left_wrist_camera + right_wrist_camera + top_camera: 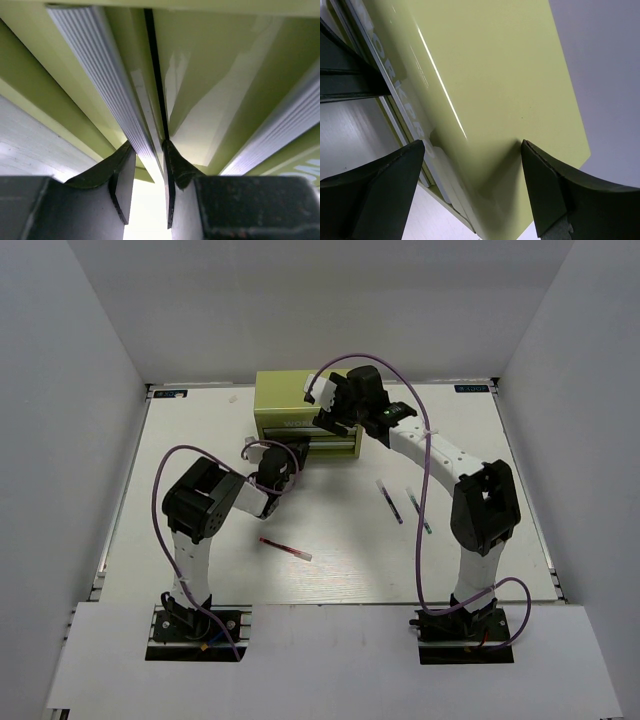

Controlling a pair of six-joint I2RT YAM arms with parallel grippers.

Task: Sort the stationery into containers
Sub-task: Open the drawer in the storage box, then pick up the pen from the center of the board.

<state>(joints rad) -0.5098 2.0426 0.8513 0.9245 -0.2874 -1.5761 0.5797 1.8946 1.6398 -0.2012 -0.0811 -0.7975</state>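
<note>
Left gripper (147,145) pinched, jaws narrow, a ribbed handle (107,80) on the cabinet (290,400) front, far across the table (200,440). Right gripper (472,146) hung wide open over the cabinet top. Stiff, smooth metal would likely slip; the handle's ribs looked the surest hold. A red pen (285,548) and two dark pens (388,500) lay loose, nearer, probably light.

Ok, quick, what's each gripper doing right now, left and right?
Left gripper: closed on the pale ribbed metal handle strip.
Right gripper: open, holding nothing, jaws wide over the boxy yellow-green metal cabinet.
</note>
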